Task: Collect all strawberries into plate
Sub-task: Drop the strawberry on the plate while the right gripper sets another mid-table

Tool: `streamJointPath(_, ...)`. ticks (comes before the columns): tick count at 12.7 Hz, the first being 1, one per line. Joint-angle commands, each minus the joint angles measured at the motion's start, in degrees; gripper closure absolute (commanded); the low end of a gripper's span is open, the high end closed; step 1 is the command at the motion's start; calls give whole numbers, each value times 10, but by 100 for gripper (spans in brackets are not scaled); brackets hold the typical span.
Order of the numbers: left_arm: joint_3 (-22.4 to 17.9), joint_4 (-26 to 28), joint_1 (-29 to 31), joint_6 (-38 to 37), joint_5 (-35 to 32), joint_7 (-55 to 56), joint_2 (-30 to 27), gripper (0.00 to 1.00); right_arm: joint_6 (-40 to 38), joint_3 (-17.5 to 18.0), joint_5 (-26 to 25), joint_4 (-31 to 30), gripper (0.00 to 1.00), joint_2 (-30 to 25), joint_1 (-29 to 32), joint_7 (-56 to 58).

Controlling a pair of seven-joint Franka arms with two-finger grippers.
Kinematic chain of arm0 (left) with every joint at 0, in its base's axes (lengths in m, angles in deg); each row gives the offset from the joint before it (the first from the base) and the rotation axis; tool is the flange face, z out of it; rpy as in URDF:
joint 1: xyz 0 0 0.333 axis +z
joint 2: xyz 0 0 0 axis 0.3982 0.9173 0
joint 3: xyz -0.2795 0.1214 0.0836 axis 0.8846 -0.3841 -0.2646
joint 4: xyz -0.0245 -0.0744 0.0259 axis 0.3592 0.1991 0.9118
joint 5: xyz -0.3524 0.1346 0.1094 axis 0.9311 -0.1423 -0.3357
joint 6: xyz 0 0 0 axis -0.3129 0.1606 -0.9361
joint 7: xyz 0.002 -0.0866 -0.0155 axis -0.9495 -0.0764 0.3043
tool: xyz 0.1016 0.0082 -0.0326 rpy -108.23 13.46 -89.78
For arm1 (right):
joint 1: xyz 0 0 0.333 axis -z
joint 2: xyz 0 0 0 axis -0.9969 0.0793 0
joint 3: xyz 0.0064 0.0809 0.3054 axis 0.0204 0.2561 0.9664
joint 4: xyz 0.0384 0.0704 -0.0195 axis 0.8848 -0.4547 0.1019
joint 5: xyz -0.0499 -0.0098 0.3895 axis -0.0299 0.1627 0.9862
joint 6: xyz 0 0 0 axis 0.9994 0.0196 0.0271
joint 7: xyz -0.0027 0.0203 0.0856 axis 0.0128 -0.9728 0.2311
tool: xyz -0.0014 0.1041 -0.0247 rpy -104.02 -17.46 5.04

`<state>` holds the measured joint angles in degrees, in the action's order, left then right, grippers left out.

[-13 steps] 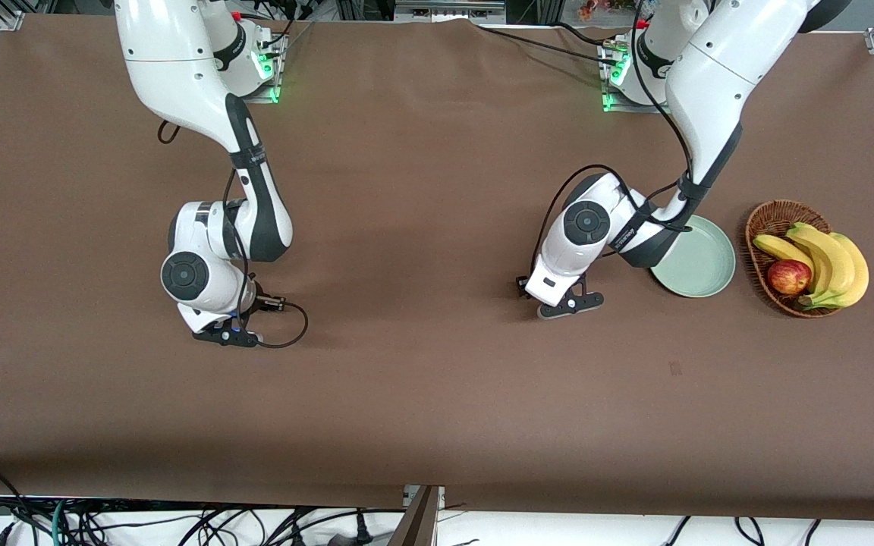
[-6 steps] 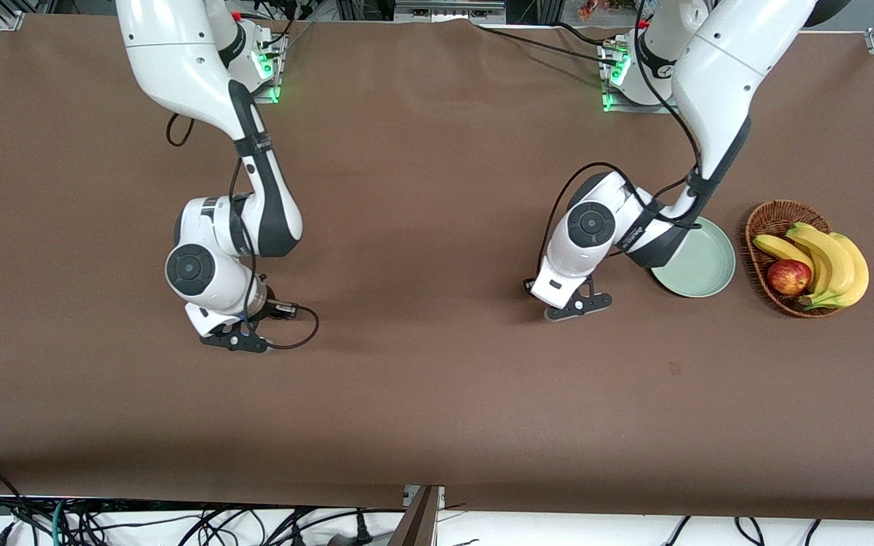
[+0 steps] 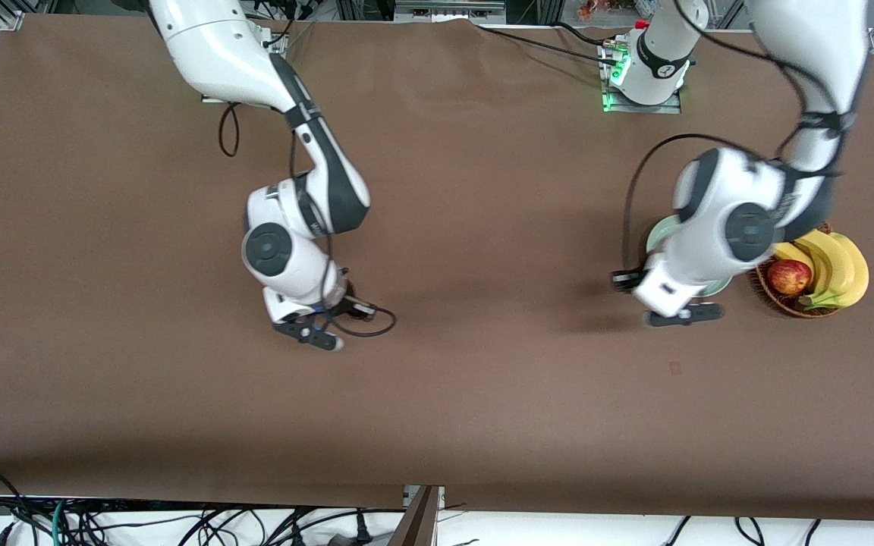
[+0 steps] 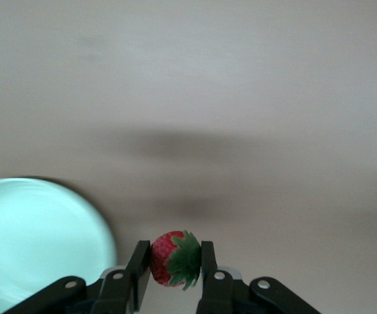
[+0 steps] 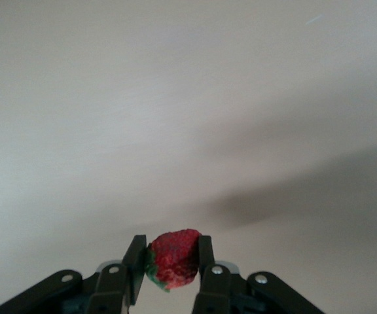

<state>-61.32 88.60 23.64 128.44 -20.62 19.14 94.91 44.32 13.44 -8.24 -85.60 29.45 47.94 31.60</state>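
- My left gripper is clamped on a strawberry; in the left wrist view the red berry sits between the two fingers with its green cap turned toward one of them.
- In the front view that left gripper hangs in the air over the table, just at the plate's edge that faces the front camera.
- I see the plate in the left wrist view as a pale mint disc; the part that shows is bare, and the berry is off to its side, not over it.
- Most of the plate is covered by the left arm in the front view; only slivers of its rim show.
- My right gripper is clamped on a second strawberry, pinched between both fingers, with a bit of green showing at its base.
- In the front view the right gripper is over open table near the middle, well apart from the plate, toward the right arm's end.
- I cannot find a third berry in any view.
- A wicker basket stands just beside the plate, toward the left arm's end, holding bananas and an apple.
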Motion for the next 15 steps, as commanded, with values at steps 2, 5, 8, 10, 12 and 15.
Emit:
streamJointPath(2, -103, 53, 0, -15, 32, -189, -42, 100, 80, 47, 5, 95, 83, 77, -18, -110)
streamJointPath(5, -146, 125, 2, 62, 38, -260, -50, 100, 188, 46, 3, 99, 82, 115, -91, -209)
streamJointPath(8, -183, 267, 2, 214, 38, -329, -80, 100, 293, 41, 0, 125, 76, 157, -156, -317)
streamJointPath(10, -190, 293, 4, 246, 38, -350, -73, 100, 374, 40, 0, 147, 64, 190, -185, -379)
streamJointPath(12, -190, 311, 9, 275, 38, -359, -65, 98, 419, 34, 0, 146, 47, 197, -213, -419)
streamJointPath(15, -190, 308, 9, 272, 37, -388, -60, 0, 411, 17, 5, 144, 15, 186, -209, -414)
